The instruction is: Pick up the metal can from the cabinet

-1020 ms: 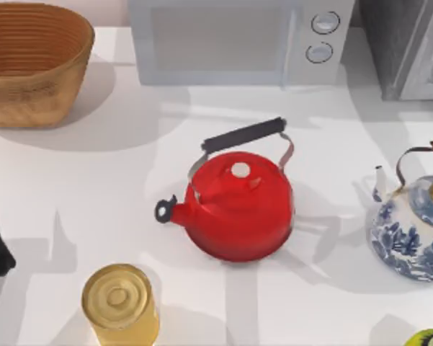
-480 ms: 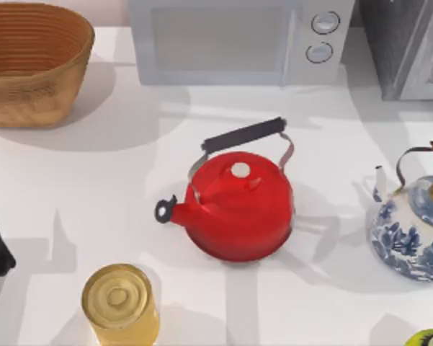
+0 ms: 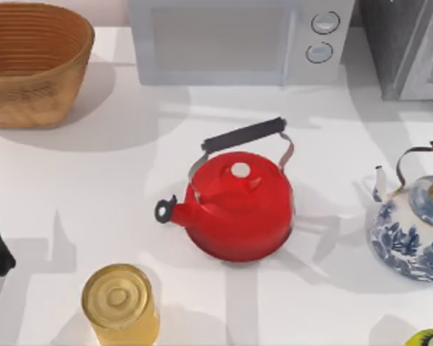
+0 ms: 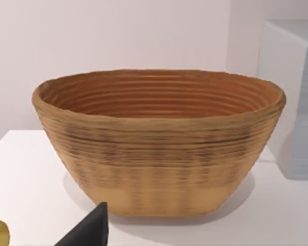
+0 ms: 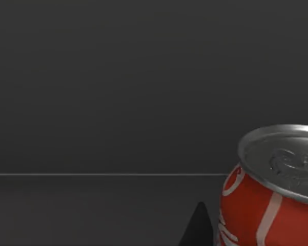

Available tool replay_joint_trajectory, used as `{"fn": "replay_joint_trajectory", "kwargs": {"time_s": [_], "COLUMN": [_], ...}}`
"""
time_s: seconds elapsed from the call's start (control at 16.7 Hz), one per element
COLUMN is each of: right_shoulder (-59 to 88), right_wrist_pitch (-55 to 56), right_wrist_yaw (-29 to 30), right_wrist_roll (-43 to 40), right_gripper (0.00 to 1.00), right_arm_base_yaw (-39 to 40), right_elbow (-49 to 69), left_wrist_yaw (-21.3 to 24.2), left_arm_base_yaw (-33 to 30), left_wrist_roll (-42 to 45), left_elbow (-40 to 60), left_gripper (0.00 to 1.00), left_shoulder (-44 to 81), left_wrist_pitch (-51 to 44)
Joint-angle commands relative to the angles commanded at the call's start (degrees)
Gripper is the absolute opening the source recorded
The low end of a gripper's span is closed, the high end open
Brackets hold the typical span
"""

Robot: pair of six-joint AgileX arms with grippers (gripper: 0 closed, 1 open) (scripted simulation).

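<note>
At the near edge of the bench (image 3: 94, 166), toward the left, a gold tin (image 3: 120, 303) stands upright with its ridged lid facing up. It is on the bench, not in the cabinet, so it is not the one you want. Your left tool (image 4: 87, 230) is parked at the left edge beside that tin and faces a woven basket (image 4: 159, 148); you cannot tell how far it is open. In the middle of the bench sits a red kettle (image 3: 238, 205) with a black handle, and a blue-and-white teapot (image 3: 411, 234) sits near the right edge. Behind them a pale microwave (image 3: 238, 40) stands against the back, with a grey cabinet (image 3: 407, 50) at the far right. Your right tool (image 5: 197, 228) is inside that dark cabinet, and one dark tip of it shows just beside a red soda can (image 5: 269, 205). The can stands upright on the cabinet floor with its silver lid up. How far the right tool is open cannot be told, and it does not appear to hold anything yet. The can sits off to one side of the tool's line, so centre the tool on the can's body before closing. Grip below the rim, around the middle of the wall, and squeeze gently, since thin metal probably dents. Then lift straight up a little before drawing back out, to avoid tipping the can or catching the cabinet.
</note>
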Motion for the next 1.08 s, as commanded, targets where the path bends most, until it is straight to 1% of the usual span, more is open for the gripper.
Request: {"fn": "replay_joint_trajectory", "kwargs": {"time_s": [0.18, 0.48, 0.6, 0.72, 0.96, 1.08], "right_shoulder": [-3.95, -17.89, -21.52, -22.7, -22.61, -23.65], "right_wrist_pitch": [-3.95, -18.04, -21.68, -22.86, -22.73, -22.22], "right_wrist_yaw": [2.91, 11.87, 14.66, 15.73, 15.62, 15.07], "right_wrist_roll": [-0.06, -0.13, -0.14, -0.14, -0.06, -0.1], "right_gripper": [0.0, 0.0, 0.0, 0.0, 0.0, 0.0], "right_arm_base_yaw": [3.08, 12.1, 14.97, 16.06, 15.82, 15.37], "right_elbow": [0.07, 0.05, -0.01, -0.02, -0.01, -1.78], "left_wrist_yaw": [0.0, 0.0, 0.0, 0.0, 0.0, 0.0], "left_arm_base_yaw": [0.0, 0.0, 0.0, 0.0, 0.0, 0.0], "left_wrist_roll": [0.0, 0.0, 0.0, 0.0, 0.0, 0.0], "left_elbow": [0.0, 0.0, 0.0, 0.0, 0.0, 0.0], "left_gripper": [1.0, 1.0, 1.0, 1.0, 1.0, 1.0], "left_shoulder": [0.0, 0.0, 0.0, 0.0, 0.0, 0.0], "left_wrist_pitch": [0.0, 0.0, 0.0, 0.0, 0.0, 0.0]}}
